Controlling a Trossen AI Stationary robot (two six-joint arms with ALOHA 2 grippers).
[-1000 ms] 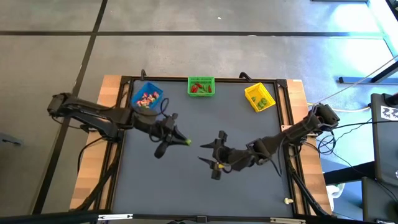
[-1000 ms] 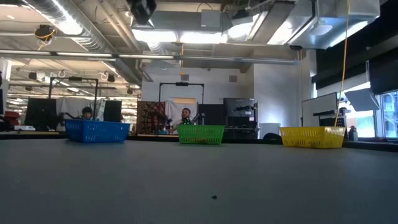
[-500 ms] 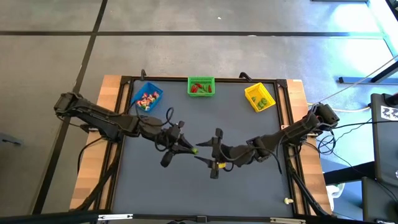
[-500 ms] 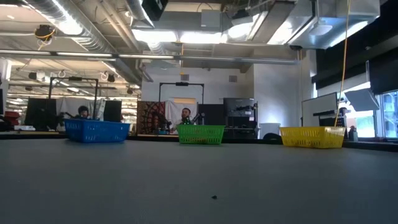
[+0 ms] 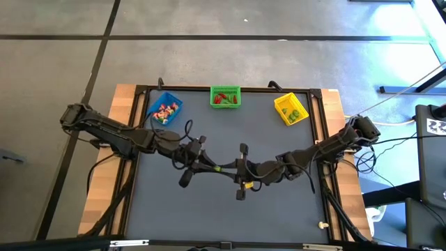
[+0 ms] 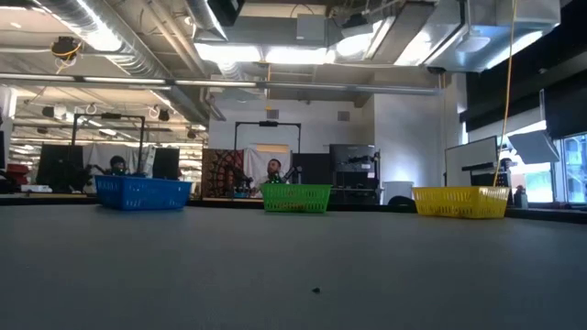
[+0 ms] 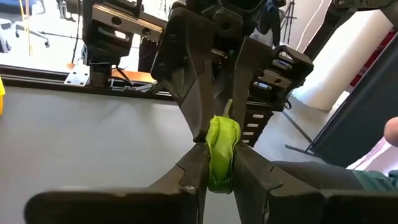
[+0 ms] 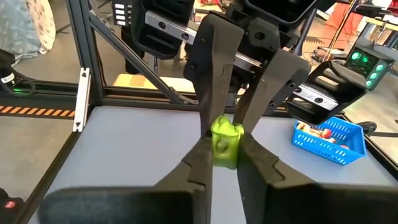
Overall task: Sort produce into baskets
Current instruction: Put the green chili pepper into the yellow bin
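**Both jaws pinch one piece, mid-handover**

You've got left gripper (image 5: 217, 168) and right gripper (image 5: 227, 169) tip to tip above the table (image 5: 279, 209), both clamped on the green produce piece (image 7: 222, 153), likely bound for the yellow basket (image 5: 290, 109).

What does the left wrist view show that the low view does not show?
Only the left wrist view shows the green produce piece, clamped from both sides between the left gripper and the right gripper, above the table.

Only the low view shows the blue basket, green basket and yellow basket in a row.

Both show the grey table surface.
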